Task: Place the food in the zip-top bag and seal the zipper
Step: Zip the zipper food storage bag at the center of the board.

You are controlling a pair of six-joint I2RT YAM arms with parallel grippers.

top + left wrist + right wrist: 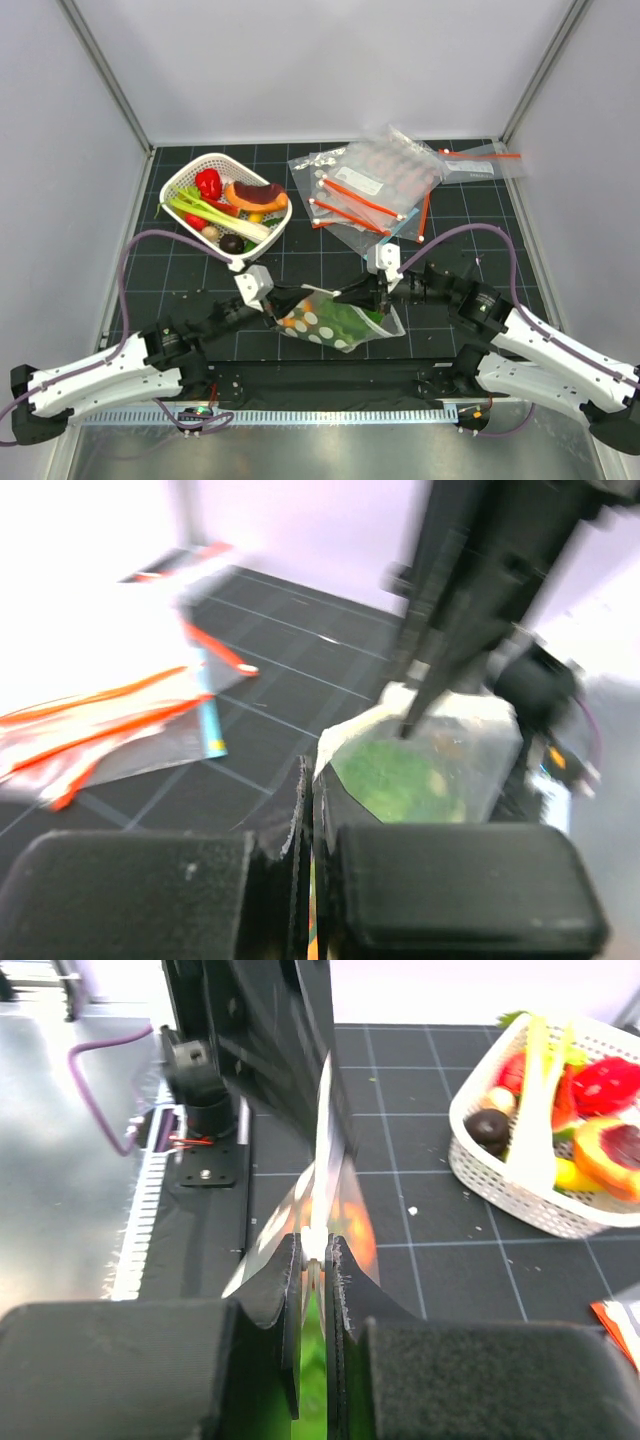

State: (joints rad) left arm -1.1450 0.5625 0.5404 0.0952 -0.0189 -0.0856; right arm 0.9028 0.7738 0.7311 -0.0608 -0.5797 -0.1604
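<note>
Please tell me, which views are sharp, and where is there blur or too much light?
Top view: sharp and evenly lit, the bag shows clearly. Left wrist view: motion blur all over; the plain bags wash out to white at left. Right wrist view: the basket is fairly sharp, the bag's edge near the lens is smeared.

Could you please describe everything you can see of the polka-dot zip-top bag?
The polka-dot zip-top bag is thin clear plastic printed with white dots, crumpled and bulging, over the black gridded mat. Inside show a green lettuce head and a small orange piece. The left end effector is shut on its left edge, the right end effector on its right edge. Whether its mouth is sealed cannot be told.
</note>
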